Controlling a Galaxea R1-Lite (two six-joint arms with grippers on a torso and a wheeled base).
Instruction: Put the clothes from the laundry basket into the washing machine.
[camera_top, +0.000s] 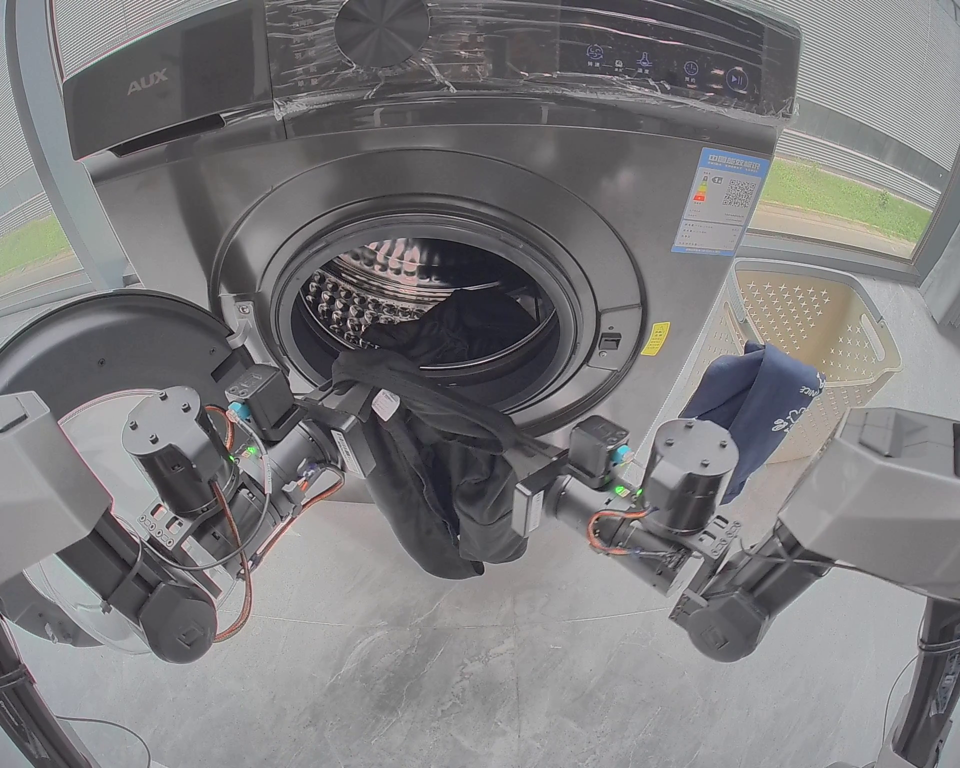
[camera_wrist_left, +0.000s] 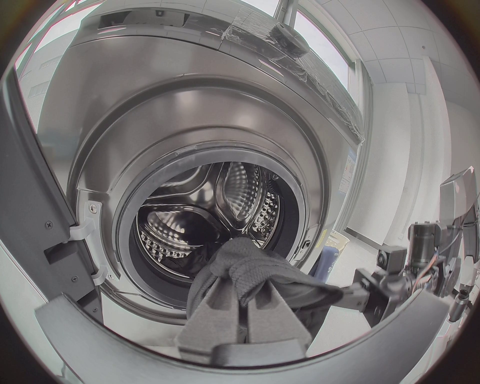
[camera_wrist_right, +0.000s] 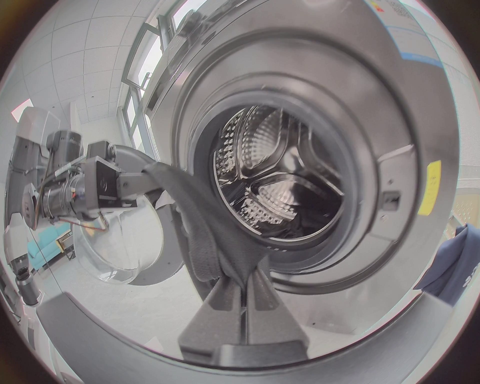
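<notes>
Holding a black garment (camera_top: 440, 470) stretched across the washing machine (camera_top: 640, 200) mouth

Both pairs of jaws are closed tight on cloth. The left gripper (camera_wrist_left: 247, 295) pinches a bunched fold of the garment and the right gripper (camera_wrist_right: 245, 287) pinches another edge, so the fabric spans between them just in front of the door opening. Its upper part is still outside the drum (camera_top: 370, 290), and the rest sags in a loose loop toward the floor. It looks light, soft and wholly limp, likely to drape, stretch and snag on the rubber seal rather than slide. Bunched folds give the surest hold, and a low grip under the hanging loop would help lift it in. To the right, a blue garment (camera_top: 755, 400) hangs over the laundry basket (camera_top: 830, 320) rim.
</notes>
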